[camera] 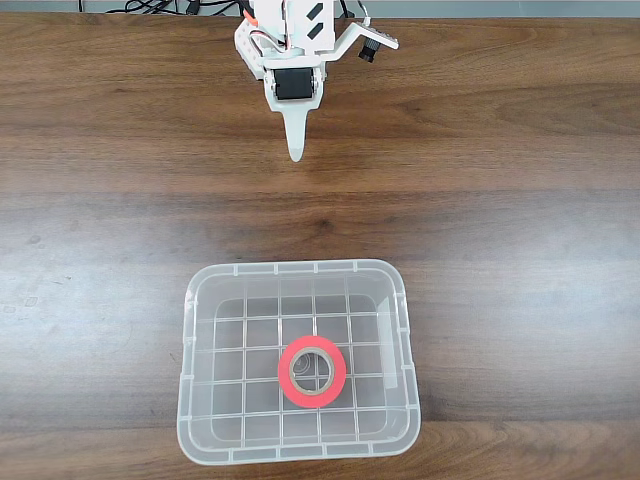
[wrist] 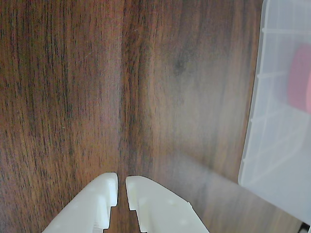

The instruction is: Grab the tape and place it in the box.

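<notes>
The red-orange tape (camera: pixel 312 371) lies flat on the grid bottom of the clear plastic box (camera: pixel 298 456), a little right of its middle in the fixed view. In the wrist view the tape (wrist: pixel 299 85) shows as a pink blur through the box wall (wrist: pixel 265 126) at the right edge. My white gripper (camera: pixel 295 150) hangs over bare table near the far edge, well apart from the box. In the wrist view the gripper (wrist: pixel 122 187) enters from the bottom, its fingertips nearly touching with nothing between them.
The dark wooden table (camera: pixel 520 220) stretches wide to the left and right of the box. Black cables (camera: pixel 160 8) lie along the far edge behind the arm's base.
</notes>
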